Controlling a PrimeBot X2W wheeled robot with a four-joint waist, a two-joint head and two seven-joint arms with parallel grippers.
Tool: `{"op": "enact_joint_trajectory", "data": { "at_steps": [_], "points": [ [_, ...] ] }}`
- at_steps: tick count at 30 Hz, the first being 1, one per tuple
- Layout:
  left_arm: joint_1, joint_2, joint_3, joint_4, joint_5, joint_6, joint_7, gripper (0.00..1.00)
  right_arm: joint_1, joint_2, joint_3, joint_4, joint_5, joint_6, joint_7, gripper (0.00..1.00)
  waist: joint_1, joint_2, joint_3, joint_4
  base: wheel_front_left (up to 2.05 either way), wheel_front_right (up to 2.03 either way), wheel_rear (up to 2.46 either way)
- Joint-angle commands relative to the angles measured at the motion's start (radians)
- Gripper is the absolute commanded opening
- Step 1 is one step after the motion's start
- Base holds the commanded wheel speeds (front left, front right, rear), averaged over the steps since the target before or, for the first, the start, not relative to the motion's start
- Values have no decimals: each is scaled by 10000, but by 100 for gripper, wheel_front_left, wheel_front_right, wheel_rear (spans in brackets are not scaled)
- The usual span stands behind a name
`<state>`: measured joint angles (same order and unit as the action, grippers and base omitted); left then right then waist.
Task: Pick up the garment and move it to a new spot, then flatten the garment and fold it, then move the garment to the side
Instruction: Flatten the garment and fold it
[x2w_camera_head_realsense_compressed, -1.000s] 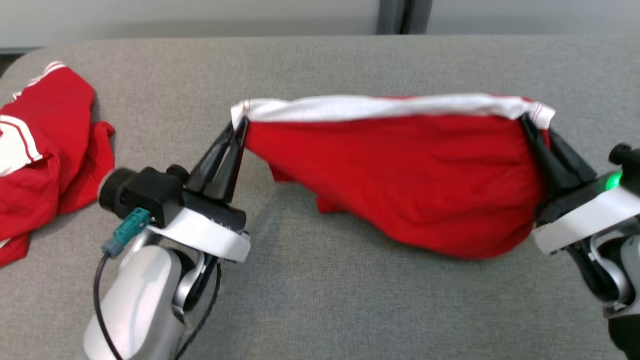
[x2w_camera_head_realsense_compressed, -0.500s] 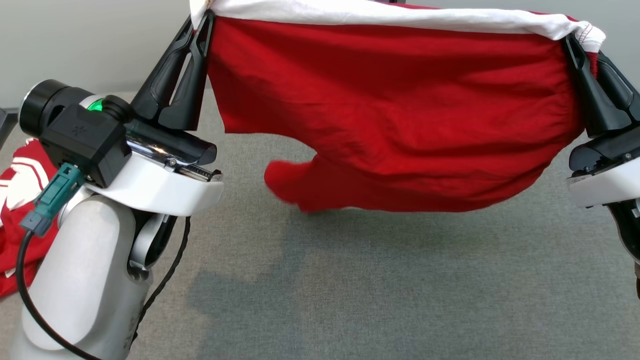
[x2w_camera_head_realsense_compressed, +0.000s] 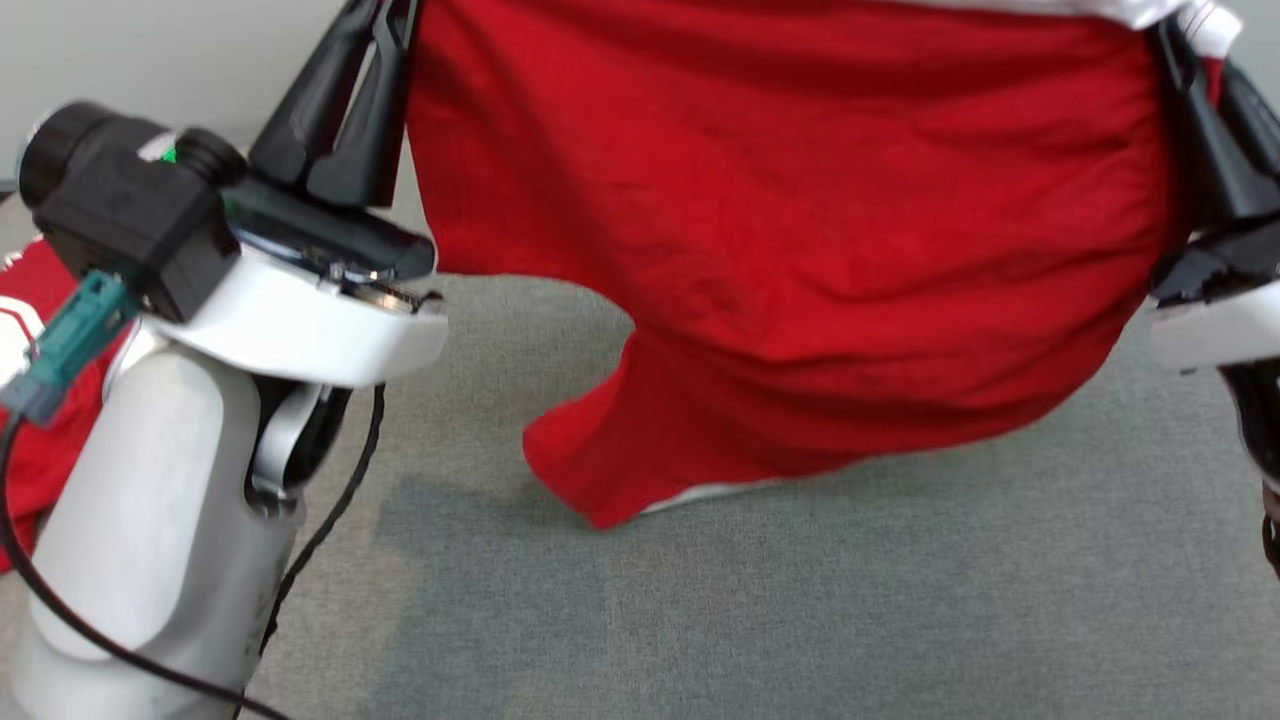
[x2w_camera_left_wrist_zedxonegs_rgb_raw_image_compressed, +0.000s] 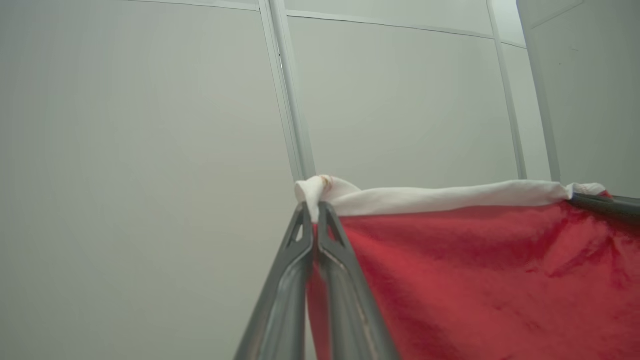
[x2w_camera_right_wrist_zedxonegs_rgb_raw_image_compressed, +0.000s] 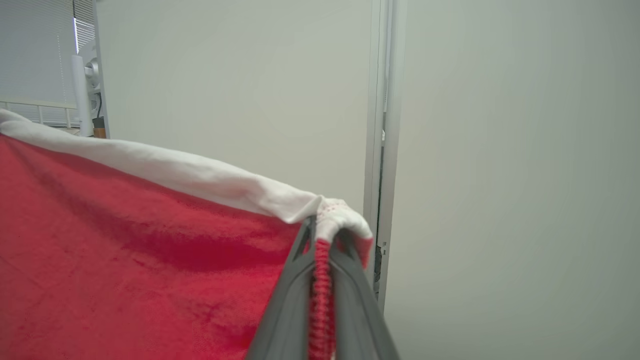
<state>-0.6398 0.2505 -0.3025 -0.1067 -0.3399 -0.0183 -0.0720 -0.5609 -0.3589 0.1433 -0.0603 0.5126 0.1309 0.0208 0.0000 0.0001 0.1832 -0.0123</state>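
White edge up, the garment (x2w_camera_head_realsense_compressed: 800, 250) spans sideways, left claw (x2w_camera_left_wrist_zedxonegs_rgb_raw_image_compressed: 314, 216) to right claw (x2w_camera_right_wrist_zedxonegs_rgb_raw_image_compressed: 321, 234).

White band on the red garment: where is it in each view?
Head view: white band, sliver at the top right corner.
Left wrist view: across the right half, starting at the left gripper.
Right wrist view: slanting from left edge to the right gripper.
Shared landmark: red cloth below it.

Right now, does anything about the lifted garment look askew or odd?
The red garment hangs lopsided: its bottom edge slants to a drooping point at lower left. A second garment, also red, lies on the grey surface at far left.
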Motion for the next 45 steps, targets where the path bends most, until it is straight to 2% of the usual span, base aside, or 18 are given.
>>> {"op": "enact_joint_trajectory", "data": {
  "at_steps": [1, 7, 14, 17, 18, 26, 33, 37, 40, 45],
  "points": [
    [-281, 6, 43, 149, -76, -90, -62, 0, -249, -23, -2, 92, 77, -1, -38, 0, 0, -1, 367, -17, 0, 0, 0],
    [-2210, -202, -19, 1249, -22, -436, -290, 0, -2165, 32, 211, 829, 369, -1, -171, 0, 0, -1, 1637, -31, 0, 0, 0],
    [-5007, -580, -193, 3473, 194, -788, -1187, 0, -5115, 140, 666, 2566, 588, -1, -1075, 0, 0, -1, 2820, 26, 0, 0, 0],
    [-6080, -760, -206, 4689, 93, -865, -1532, 0, -6234, 282, 883, 3651, 719, -1, -1608, 0, 0, -1, 3080, 33, 0, 0, 0],
    [-6080, -760, -206, 4689, 93, -865, -1532, 0, -6234, 282, 883, 3651, 719, -1, -1608, 0, 0, -1, 3080, 33, 0, 0, 0],
    [-7828, -1230, -260, 7917, -258, -1050, -1878, 0, -8345, 762, 1779, 6669, 1203, -1, -2454, 0, 0, -1, 3066, 92, 0, 0, 0],
    [-7696, -1536, -482, 9618, -870, -1125, -1934, 0, -8462, 1046, 2958, 8156, 1764, -1, -2738, 0, 0, -1, 3201, 155, 0, 0, 0],
    [-6820, -1557, -648, 9554, -1227, -1125, -1931, 0, -7710, 1029, 3587, 8374, 2226, -1, -2838, 0, 0, -1, 3261, 150, 0, 0, 0],
    [-5664, -1537, -531, 9022, -1354, -1126, -1933, 0, -6810, 980, 3887, 7974, 2503, 0, -2873, 0, 0, -1, 3171, 117, 0, 0, 0],
    [-3200, -1446, 2, 7388, -1169, -1128, -1933, 0, -4453, 989, 3304, 6423, 2433, 0, -2856, 0, 0, -1, 2810, -17, 0, 0, 0]
  ]
}}
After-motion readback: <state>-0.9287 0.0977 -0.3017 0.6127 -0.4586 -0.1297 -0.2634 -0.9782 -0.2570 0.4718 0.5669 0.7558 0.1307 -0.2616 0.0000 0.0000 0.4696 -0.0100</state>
